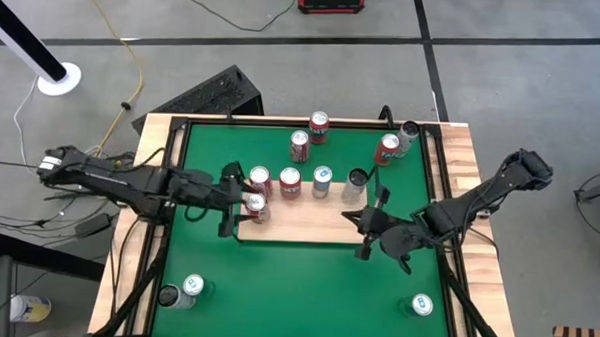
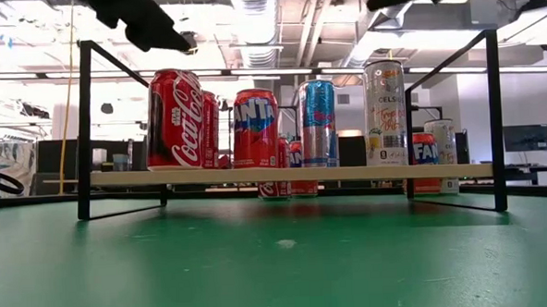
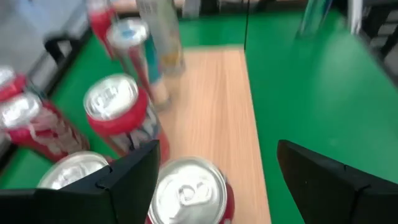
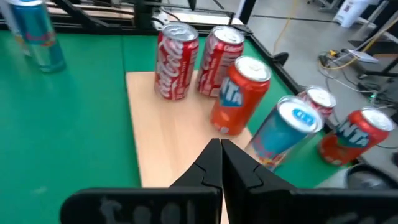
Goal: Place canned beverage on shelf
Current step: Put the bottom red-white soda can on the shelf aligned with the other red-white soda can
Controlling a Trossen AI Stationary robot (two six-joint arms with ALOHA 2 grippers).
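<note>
The shelf (image 1: 308,225), a light-wood board with black wire rails, stands on the green table. Several cans stand upright on it: a Coca-Cola can (image 2: 175,119), a Fanta can (image 2: 255,126), a blue can (image 2: 318,122) and a white can (image 2: 385,112). My left gripper (image 1: 231,201) hovers open over the shelf's left end, raised above the cans (image 2: 148,25). Its fingers (image 3: 130,180) stand apart over a red can's top (image 3: 189,190) and touch nothing. My right gripper (image 4: 221,155) is shut with nothing between its fingers, raised over the shelf's right end (image 1: 360,229).
More cans stand on the table behind the shelf, red ones (image 1: 319,124) (image 1: 388,147) and a silver one (image 1: 409,132). Near the front edge stand two cans at the left (image 1: 191,288) and one at the right (image 1: 420,306). The green felt (image 1: 306,289) in front of the shelf is bare.
</note>
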